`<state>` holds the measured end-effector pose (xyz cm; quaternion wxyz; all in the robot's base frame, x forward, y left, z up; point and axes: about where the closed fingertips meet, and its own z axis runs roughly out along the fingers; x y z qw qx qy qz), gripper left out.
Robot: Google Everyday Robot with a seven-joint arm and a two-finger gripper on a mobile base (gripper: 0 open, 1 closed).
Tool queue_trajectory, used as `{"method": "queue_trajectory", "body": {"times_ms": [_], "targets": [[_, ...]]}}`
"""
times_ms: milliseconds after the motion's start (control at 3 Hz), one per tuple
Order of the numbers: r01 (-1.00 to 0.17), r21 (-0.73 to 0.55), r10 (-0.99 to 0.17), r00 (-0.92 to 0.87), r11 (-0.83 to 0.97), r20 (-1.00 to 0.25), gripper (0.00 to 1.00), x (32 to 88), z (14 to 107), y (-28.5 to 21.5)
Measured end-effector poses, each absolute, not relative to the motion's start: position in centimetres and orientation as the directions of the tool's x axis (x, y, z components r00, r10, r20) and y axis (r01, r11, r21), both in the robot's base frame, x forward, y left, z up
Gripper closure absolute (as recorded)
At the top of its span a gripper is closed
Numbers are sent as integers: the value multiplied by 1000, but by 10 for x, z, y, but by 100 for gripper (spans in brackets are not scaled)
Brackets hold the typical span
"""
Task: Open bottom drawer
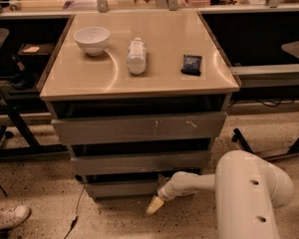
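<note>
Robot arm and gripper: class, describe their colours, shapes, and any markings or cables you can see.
The bulky, rounded white arm casing has two small dark round spots and narrows to a slim white tube. At its end, the tapered pale-yellow gripper sits low, before the narrow grey bottom drawer. No cables show.

Beige tabletop (164,81) carries white bowl (91,39), lying bottle (136,56), dark packet (192,64); pincer (154,206) low before the bottom drawer (122,188).
</note>
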<state>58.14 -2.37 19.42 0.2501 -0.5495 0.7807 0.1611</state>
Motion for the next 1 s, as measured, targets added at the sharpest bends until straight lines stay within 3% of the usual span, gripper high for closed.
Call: {"method": "queue_trajectory", "body": {"times_ms": [1000], "targets": [[-959,37,-798,-257,283,-545,0,573,167,-6]]}}
